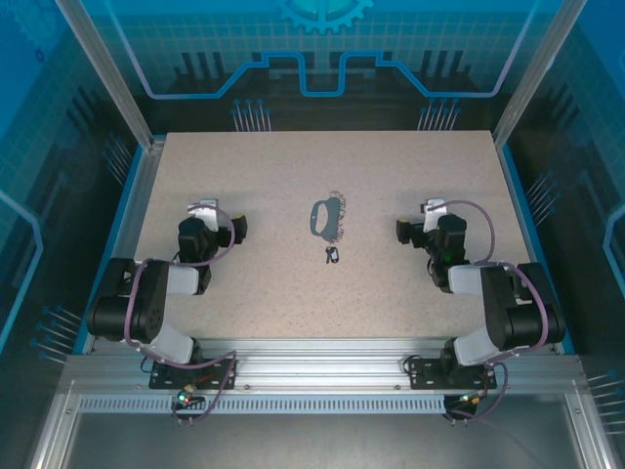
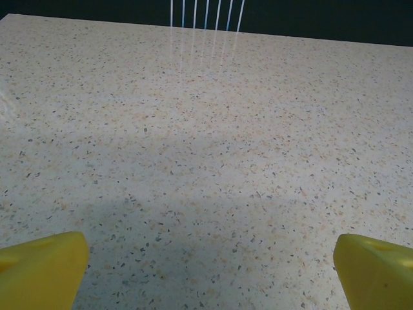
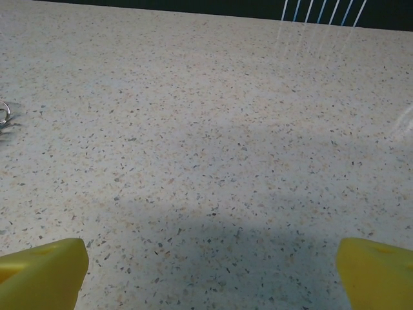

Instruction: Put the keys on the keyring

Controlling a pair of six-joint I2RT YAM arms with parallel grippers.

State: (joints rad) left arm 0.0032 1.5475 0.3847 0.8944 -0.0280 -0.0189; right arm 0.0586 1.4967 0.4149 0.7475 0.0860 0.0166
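Note:
The keyring [image 1: 323,217], a flat grey-blue oval loop with small silvery rings along its right side, lies at the middle of the speckled table [image 1: 293,293]. Just below it lie the keys [image 1: 332,255], a tiny dark cluster apart from the loop. My left gripper [image 1: 227,227] rests well to the left of both, open, its yellow fingertips [image 2: 42,271] wide apart over bare tabletop. My right gripper [image 1: 410,229] sits well to the right, open too, yellow fingertips [image 3: 42,274] spread with nothing between them. A silvery ring [image 3: 4,113] shows at the left edge of the right wrist view.
Blue-lit glass walls and aluminium posts [image 1: 98,68] enclose the table on three sides. An aluminium rail [image 1: 322,376] carrying both arm bases runs along the near edge. Bare speckled surface surrounds the keyring and keys on all sides.

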